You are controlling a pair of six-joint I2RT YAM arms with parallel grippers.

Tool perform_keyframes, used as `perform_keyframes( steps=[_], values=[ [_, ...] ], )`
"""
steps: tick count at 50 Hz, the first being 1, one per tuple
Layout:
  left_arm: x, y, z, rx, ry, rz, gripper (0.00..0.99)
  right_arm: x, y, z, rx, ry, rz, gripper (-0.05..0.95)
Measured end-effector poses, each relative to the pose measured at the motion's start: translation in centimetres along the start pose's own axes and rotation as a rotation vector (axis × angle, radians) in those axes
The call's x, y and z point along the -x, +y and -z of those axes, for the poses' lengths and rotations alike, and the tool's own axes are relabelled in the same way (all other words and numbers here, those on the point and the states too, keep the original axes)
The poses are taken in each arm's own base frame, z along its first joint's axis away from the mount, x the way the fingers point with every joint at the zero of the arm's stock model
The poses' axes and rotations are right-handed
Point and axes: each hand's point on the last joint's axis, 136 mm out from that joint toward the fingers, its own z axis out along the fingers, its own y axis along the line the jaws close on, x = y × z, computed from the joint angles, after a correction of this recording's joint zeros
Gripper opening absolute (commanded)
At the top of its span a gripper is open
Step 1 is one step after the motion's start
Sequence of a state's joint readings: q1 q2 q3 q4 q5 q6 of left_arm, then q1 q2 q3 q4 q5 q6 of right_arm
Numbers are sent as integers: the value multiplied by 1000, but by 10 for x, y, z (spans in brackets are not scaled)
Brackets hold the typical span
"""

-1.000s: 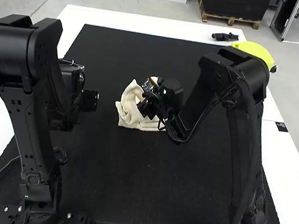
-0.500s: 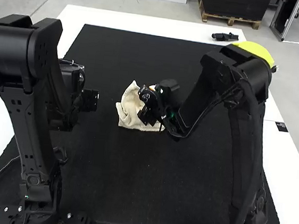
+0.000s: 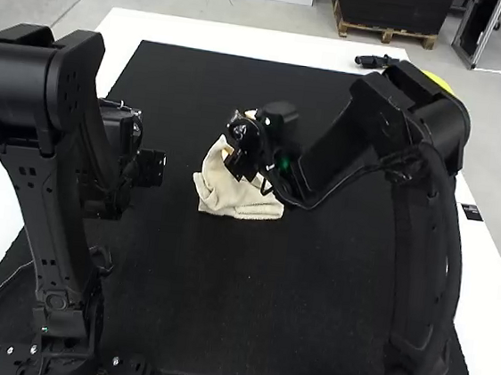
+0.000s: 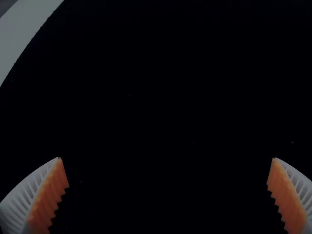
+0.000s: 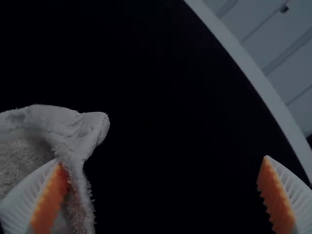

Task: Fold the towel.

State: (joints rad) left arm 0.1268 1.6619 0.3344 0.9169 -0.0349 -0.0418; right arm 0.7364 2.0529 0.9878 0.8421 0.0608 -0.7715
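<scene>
Left fingers [image 4: 48, 200] spread | right fingers [image 5: 275, 195] spread | towel [image 3: 231, 200] bunched | label [image 3: 471, 212] on table [image 3: 495, 294]

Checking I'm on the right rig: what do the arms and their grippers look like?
Left arm and right arm are black and jointed, with dark cables. Both left gripper and right gripper have white ribbed fingers with orange toothed pads.

The rumpled towel [image 5: 58, 122] lies on a black mat [image 5: 165, 107], overlapped by one of the wide-spread jaws.
</scene>
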Motion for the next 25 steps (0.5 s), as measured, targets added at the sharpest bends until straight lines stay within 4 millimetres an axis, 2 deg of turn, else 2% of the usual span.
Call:
perform_keyframes(
  steps=[11, 22, 24, 25],
  values=[
    [0, 0, 0, 0, 0, 0, 957, 12, 15, -4, 52, 6, 11, 892],
    [0, 0, 0, 0, 0, 0, 959, -4, 32, -7, 109, 65, 18, 890],
    [0, 0, 0, 0, 0, 0, 959, -6, 34, -7, 115, 72, 18, 866],
    [0, 0, 0, 0, 0, 0, 959, -7, 35, -7, 118, 75, 19, 821]
  ],
)
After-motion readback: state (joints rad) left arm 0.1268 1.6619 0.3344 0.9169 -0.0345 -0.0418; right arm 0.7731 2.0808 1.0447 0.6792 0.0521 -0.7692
